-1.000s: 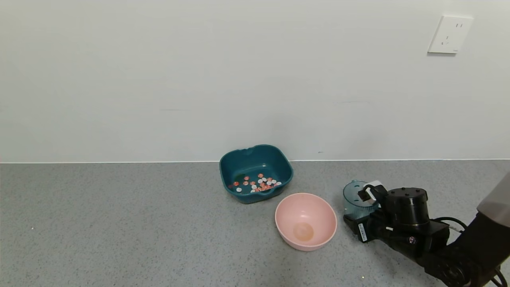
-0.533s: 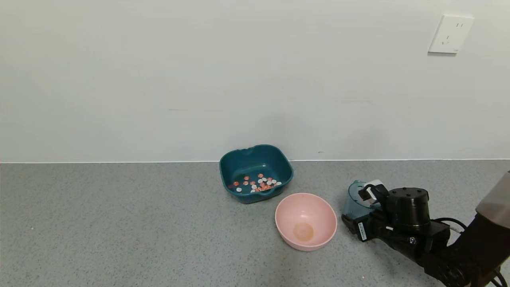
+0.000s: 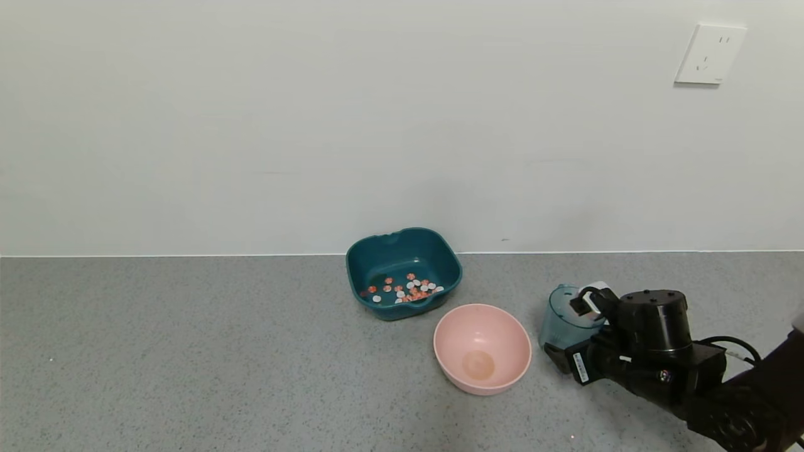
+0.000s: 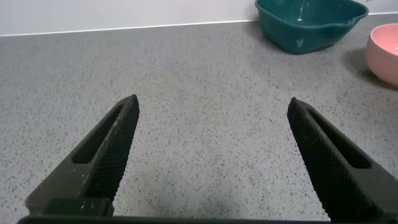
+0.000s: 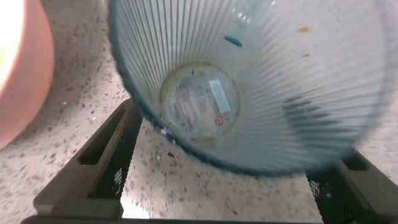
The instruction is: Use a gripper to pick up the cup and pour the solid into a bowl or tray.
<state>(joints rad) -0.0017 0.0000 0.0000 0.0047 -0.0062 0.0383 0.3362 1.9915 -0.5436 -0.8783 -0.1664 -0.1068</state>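
Observation:
The ribbed blue-green cup (image 3: 561, 319) stands empty on the grey counter right of the pink bowl, upright. My right gripper (image 3: 570, 326) is open with its fingers on either side of the cup. In the right wrist view I look into the empty cup (image 5: 249, 81), between the spread fingers of the right gripper (image 5: 230, 155). The orange-red and white solid (image 3: 408, 290) lies in the dark teal basin (image 3: 443, 260) near the wall. My left gripper (image 4: 211, 118) is open and empty over bare counter, out of the head view.
A round pink bowl (image 3: 482, 348) stands empty between the basin and the cup, close to the cup; it also shows in the right wrist view (image 5: 18, 68). The left wrist view shows the basin (image 4: 311, 31) and the pink bowl (image 4: 384, 50) far off. A wall runs behind the counter.
My right gripper has moved only a little and is still at the cup. The cup has stayed about where it was.

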